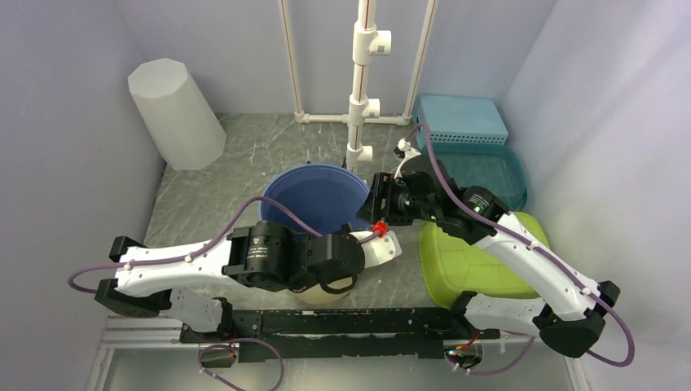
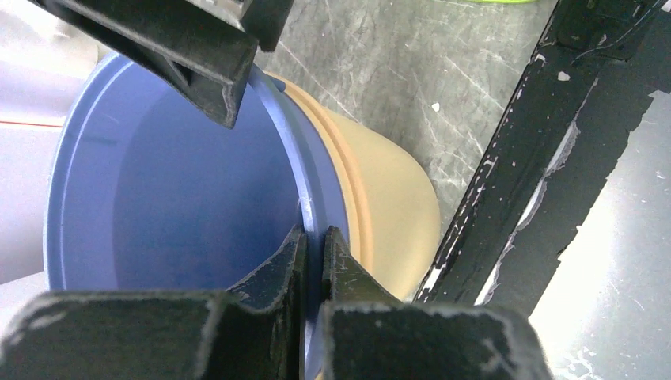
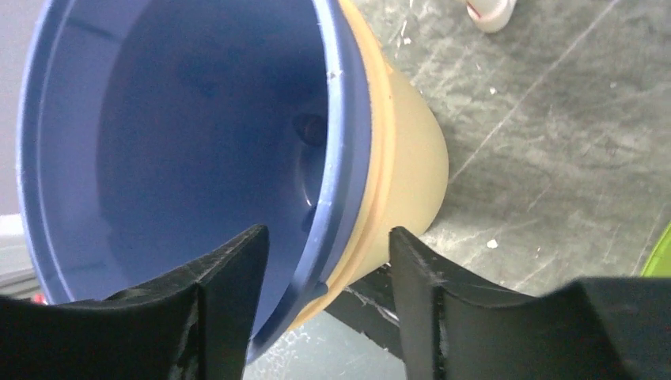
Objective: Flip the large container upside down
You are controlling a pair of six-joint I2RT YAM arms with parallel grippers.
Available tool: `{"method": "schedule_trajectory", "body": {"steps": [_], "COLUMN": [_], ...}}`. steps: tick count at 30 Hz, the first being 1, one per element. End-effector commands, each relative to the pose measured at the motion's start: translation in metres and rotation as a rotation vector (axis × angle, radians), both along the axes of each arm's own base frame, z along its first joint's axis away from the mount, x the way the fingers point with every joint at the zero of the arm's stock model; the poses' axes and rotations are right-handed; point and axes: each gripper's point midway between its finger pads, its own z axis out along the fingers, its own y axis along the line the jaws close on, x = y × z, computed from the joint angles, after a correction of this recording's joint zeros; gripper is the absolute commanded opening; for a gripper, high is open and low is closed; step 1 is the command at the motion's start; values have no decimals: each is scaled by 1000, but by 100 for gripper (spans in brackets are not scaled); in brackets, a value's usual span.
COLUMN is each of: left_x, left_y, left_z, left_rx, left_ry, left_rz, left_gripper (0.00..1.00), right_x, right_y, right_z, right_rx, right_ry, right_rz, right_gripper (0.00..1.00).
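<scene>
The large tan, blue-lined plastic bucket (image 1: pixel 314 195) stood mouth-up, its long axis near vertical. The left pincer (image 2: pixel 315 237) gripped its rim; the right pincer (image 3: pixel 326 237) straddled that rim, parted.

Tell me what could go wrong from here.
The left gripper pinches only the thin rim of the blue bucket; it may slip as the bucket turns.
The blue bucket sits nested in a tan bucket, and the right gripper is open astride both rims; the tan one could drop free.
The white pipe stand is close behind; the bucket might hit it.
</scene>
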Motion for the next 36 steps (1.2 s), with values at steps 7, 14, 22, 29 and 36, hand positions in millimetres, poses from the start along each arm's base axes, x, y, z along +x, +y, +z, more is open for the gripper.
{"method": "schedule_trajectory", "body": {"steps": [7,14,22,29,36], "left_x": [1,5,12,42,41], "left_y": [-7,11,32,108,105], "left_z": [18,35,89,93,61], "left_rx": [-66,-206,-527,-592,-500], "left_ry": [-83,-52,-34,-38,82], "left_rz": [4,102,173,593,636], "left_gripper": [4,55,75,78,82], "right_x": [12,16,7,6,-1], "right_y": [0,-13,-24,-35,-38], "right_z": [10,17,7,6,14], "right_rx": [-114,-117,-146,-173,-164], "right_ry": [-51,-103,-105,-114,-121], "right_rz": [15,-47,-26,-52,-31], "right_gripper": [24,0,0,0,0]}}
